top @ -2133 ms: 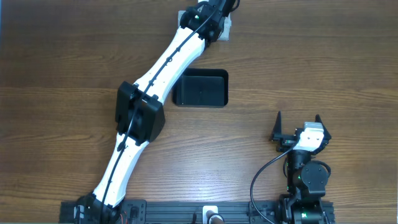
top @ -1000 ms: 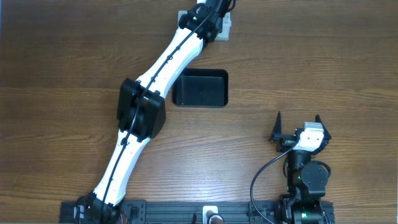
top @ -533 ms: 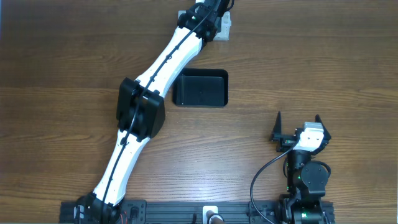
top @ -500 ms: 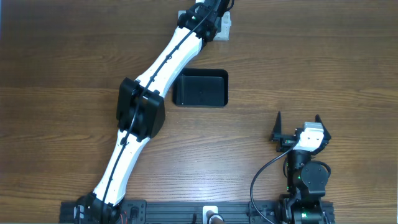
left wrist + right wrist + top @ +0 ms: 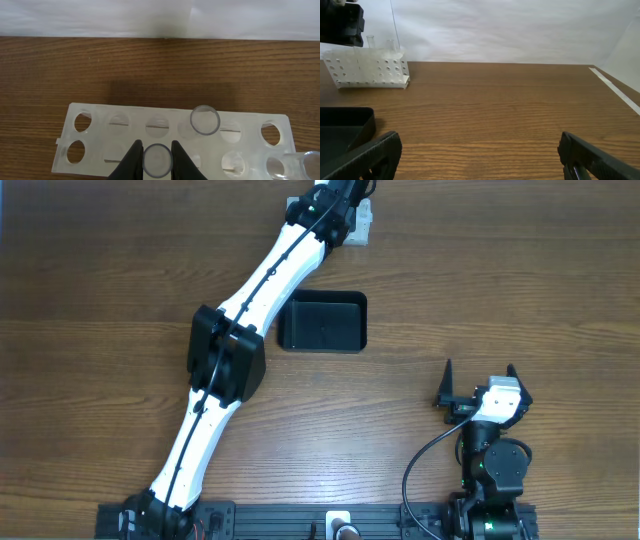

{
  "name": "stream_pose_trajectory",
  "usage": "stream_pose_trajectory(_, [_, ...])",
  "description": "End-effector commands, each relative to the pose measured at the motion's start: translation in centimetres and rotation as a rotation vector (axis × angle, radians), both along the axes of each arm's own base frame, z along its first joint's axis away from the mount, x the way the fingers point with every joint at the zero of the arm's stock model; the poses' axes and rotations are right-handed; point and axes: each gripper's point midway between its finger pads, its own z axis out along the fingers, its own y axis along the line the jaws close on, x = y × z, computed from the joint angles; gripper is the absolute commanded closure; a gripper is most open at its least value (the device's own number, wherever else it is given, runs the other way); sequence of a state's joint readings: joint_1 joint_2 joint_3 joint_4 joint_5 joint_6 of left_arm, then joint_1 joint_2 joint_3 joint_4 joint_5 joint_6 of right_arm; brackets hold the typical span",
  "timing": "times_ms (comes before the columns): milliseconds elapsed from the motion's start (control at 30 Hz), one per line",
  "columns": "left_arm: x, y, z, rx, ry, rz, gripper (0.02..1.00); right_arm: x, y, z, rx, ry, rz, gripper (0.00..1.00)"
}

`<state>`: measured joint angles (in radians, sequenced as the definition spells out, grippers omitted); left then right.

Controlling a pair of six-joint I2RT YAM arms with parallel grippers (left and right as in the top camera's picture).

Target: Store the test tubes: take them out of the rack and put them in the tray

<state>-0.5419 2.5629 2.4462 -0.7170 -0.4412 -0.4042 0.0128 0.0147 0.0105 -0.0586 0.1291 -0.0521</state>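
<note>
No legible text, labels or numbers in any view. Rack (image 5: 135,125), test tube (image 5: 157,160) and tray (image 5: 322,322) all show unmarked surfaces.
</note>
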Motion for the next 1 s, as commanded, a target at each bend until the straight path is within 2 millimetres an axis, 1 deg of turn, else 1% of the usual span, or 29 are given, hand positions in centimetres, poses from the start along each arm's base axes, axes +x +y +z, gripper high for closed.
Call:
stream_pose_trajectory(33, [0.6, 0.1, 0.2, -0.010, -0.016, -0.002, 0.888, 0.0, 0.2, -0.1, 0.003, -0.003, 0.009, 0.007])
stream_pose_trajectory(133, [0.6, -0.2, 1.3, -0.020, -0.035, -0.005, 0.890, 0.0, 0.2, -0.1, 0.003, -0.002, 0.009, 0.009])
stream_pose_trajectory(300, [0.2, -0.2, 6.1, -0.055, -0.101, -0.008, 0.895, 0.0, 0.2, -0.1, 0.003, -0.003, 0.009, 0.007])
stream_pose_trajectory(400, [-0.3, -0.3, 10.0, -0.050, -0.158, -0.042, 0.886, 0.0, 0.2, -0.1, 0.003, -0.002, 0.009, 0.009])
stream_pose_trajectory(500, [-1.3, 0.1, 14.8, -0.048, -0.231, -0.044, 0.882, 0.0, 0.2, -0.1, 0.003, -0.003, 0.009, 0.007])
stream_pose_trajectory(633, [-4.0, 0.4, 22.2, -0.076, -0.331, -0.080, 0.882, 0.0, 0.2, -0.1, 0.003, -0.002, 0.009, 0.009])
stream_pose_trajectory(700, [-5.6, 0.7, 25.1, -0.098, -0.358, -0.093, 0.879, 0.0, 0.2, -0.1, 0.003, -0.002, 0.009, 0.009])
stream_pose_trajectory(767, [-7.4, 0.7, 27.0, -0.116, -0.361, -0.120, 0.873, 0.0, 0.2, -0.1, 0.003, -0.003, 0.009, 0.007])
stream_pose_trajectory(833, [-9.1, 0.9, 27.8, -0.136, -0.337, -0.128, 0.873, 0.0, 0.2, -0.1, 0.003, -0.003, 0.009, 0.009])
stream_pose_trajectory(867, [-9.8, 1.2, 27.8, -0.143, -0.316, -0.123, 0.873, 0.0, 0.2, -0.1, 0.003, -0.003, 0.009, 0.009])
stream_pose_trajectory(933, [-11.4, 1.8, 26.7, -0.146, -0.241, -0.099, 0.873, 0.0, 0.2, -0.1, 0.003, -0.003, 0.009, 0.007])
stream_pose_trajectory(1000, [-13.0, 2.4, 24.5, -0.140, -0.135, -0.060, 0.882, 0.0, 0.2, -0.1, 0.003, -0.003, 0.009, 0.007])
